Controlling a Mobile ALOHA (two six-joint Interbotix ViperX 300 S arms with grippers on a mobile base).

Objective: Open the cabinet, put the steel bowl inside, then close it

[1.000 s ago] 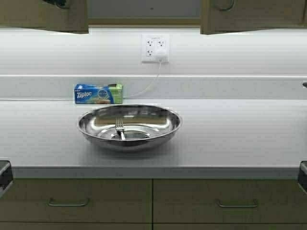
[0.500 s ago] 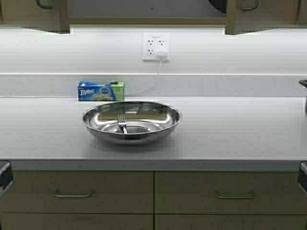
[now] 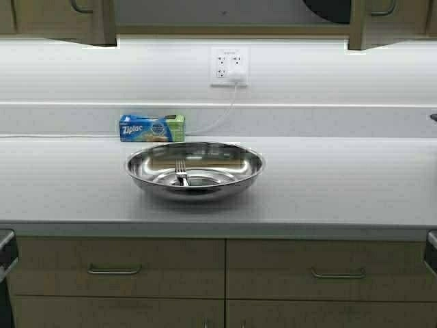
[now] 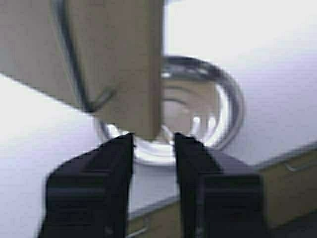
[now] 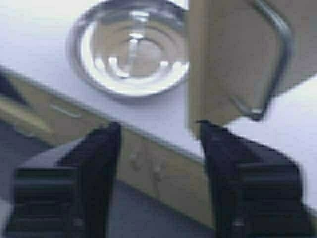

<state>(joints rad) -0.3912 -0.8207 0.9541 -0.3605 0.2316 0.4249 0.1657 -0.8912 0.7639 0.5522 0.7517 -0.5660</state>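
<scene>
Cabinet (image 3: 61,20) doors standing ajar overhead, steel bowl (image 3: 194,169) on the countertop (image 3: 341,184) below.

My left gripper (image 4: 152,141) is up by the left door's lower corner, fingers parted, the door edge just above the gap; its bar handle (image 4: 74,64) runs down the panel face. My right gripper (image 5: 158,130) sits by the right door's lower corner, fingers spread wide, the far finger just under the door's bottom edge, nothing between them; that door's handle (image 5: 275,64) curves close above. Both wrist views look down past the doors onto the bowl. The bowl rests upright mid-counter with a fork (image 3: 181,172) lying inside. Just behind it, against the backsplash, a blue Ziploc box (image 3: 151,128). A wall outlet (image 3: 229,66) with a white cord plugged in sits above. Base drawers (image 3: 116,270) run below the counter edge.
</scene>
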